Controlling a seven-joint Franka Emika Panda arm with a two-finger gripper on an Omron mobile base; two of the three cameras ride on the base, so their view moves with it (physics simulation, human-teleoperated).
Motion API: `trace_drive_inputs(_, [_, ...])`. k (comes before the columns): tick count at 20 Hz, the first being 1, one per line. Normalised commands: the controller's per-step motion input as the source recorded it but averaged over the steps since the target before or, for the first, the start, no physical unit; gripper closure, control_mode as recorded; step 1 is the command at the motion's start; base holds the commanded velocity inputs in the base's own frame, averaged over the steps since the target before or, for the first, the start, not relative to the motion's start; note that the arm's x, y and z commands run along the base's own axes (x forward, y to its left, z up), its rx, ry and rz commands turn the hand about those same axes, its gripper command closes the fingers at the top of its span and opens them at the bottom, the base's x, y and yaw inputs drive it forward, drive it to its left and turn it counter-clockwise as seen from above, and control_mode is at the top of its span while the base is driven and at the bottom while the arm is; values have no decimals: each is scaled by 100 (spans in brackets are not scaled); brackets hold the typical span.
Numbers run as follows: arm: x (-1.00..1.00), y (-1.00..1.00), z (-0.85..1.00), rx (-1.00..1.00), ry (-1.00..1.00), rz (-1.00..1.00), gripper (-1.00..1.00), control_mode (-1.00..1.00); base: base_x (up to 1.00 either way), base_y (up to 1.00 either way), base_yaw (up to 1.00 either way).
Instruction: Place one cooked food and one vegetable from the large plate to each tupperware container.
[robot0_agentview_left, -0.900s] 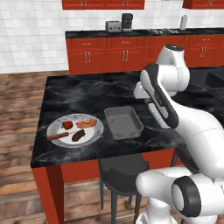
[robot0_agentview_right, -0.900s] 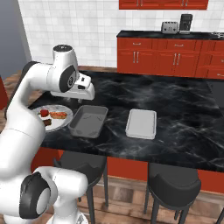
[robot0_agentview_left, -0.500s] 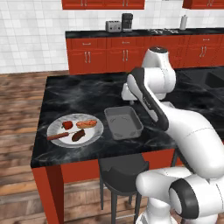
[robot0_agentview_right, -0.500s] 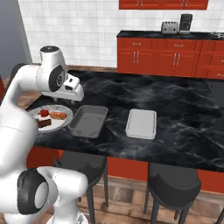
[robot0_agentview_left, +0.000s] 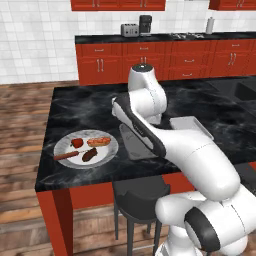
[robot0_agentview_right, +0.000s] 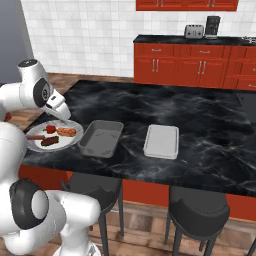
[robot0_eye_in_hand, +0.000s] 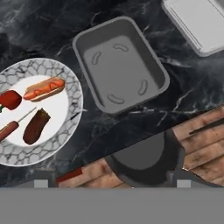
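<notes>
Food for both tupperware containers (robot0_eye_in_hand: 120, 63) sits untouched on the large plate (robot0_eye_in_hand: 65, 81) by the counter's (robot0_eye_in_hand: 52, 26) left edge, so my gripper (robot0_agentview_right: 64, 114) hangs spread wide, holding nothing.

Large plate (robot0_eye_in_hand: 65, 131), round, white centre, grey crackled rim, flat on black marble counter. On it: hot dog (robot0_eye_in_hand: 43, 89) in tan bun; small red vegetable (robot0_eye_in_hand: 9, 99) just beside it; dark brown oblong vegetable (robot0_eye_in_hand: 35, 127) below the hot dog; thin reddish sausage (robot0_eye_in_hand: 8, 130) beside that. Darker grey tupperware container (robot0_eye_in_hand: 120, 65) near the plate, upright. Paler container (robot0_eye_in_hand: 199, 24) beyond, apart from the first.
</notes>
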Motion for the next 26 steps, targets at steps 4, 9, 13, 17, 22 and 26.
trace_drive_inputs(4, [42, 53, -16, 15, 9, -17, -100, -100, 0, 0, 0])
trace_drive_inputs(9, [39, 50, -38, 8, 31, -1, -100, -100, 0, 0, 0])
trace_drive_inputs(13, [28, 61, -63, 1, 20, 0, -100, -100, 0, 0, 0])
trace_drive_inputs(17, [20, 35, -43, -2, 9, 0, -100, -100, 0, 0, 0])
trace_drive_inputs(22, [14, 9, -39, -4, 4, 0, -100, -100, 0, 0, 0])
trace_drive_inputs(26, [22, 21, -41, 0, 3, 0, -100, -100, 0, 0, 0])
